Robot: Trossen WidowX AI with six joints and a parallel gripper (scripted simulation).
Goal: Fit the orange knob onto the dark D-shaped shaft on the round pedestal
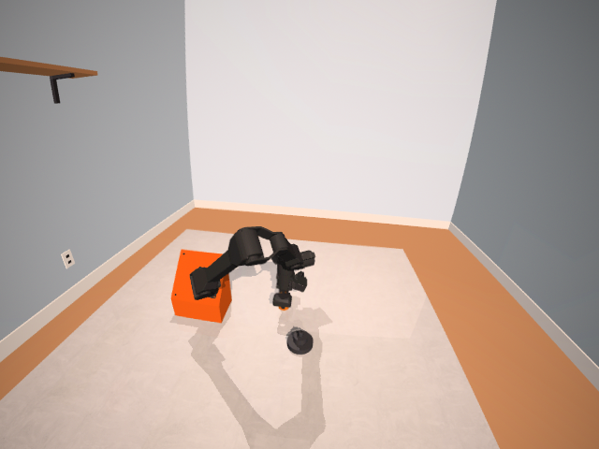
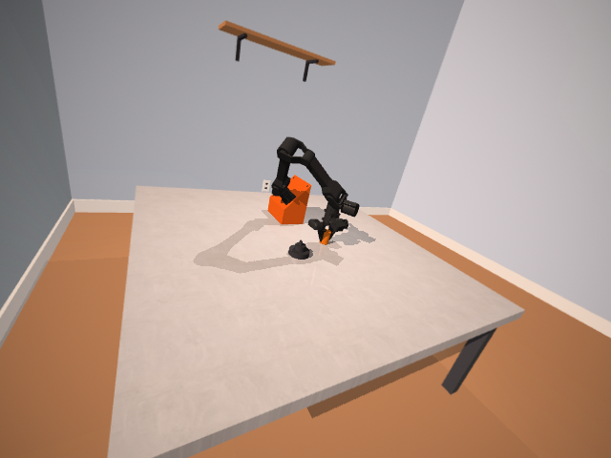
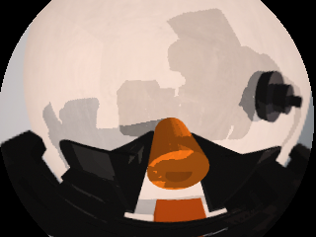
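The orange knob [image 1: 283, 308] [image 2: 326, 238] [image 3: 178, 160] is between the two fingers of my gripper [image 1: 283, 305] [image 2: 325, 234] [image 3: 171, 135], which is shut on it. The wrist view shows its end face with a darker recess; the fingers touch its sides. The knob is at or very near table height; I cannot tell whether it touches the table. The round dark pedestal [image 1: 299, 345] [image 2: 299, 253] [image 3: 267, 106] stands a short way from the gripper, with its dark shaft [image 3: 296, 101] bare. The shaft's flat side cannot be made out.
The orange box [image 1: 197, 307] [image 2: 291, 212] [image 3: 180, 210] stands at the arm's base. The pale table [image 1: 145, 386] [image 2: 296, 335] carries the arm's shadows around the pedestal. A wooden shelf [image 1: 29, 66] [image 2: 276, 43] hangs on the wall, well above the table.
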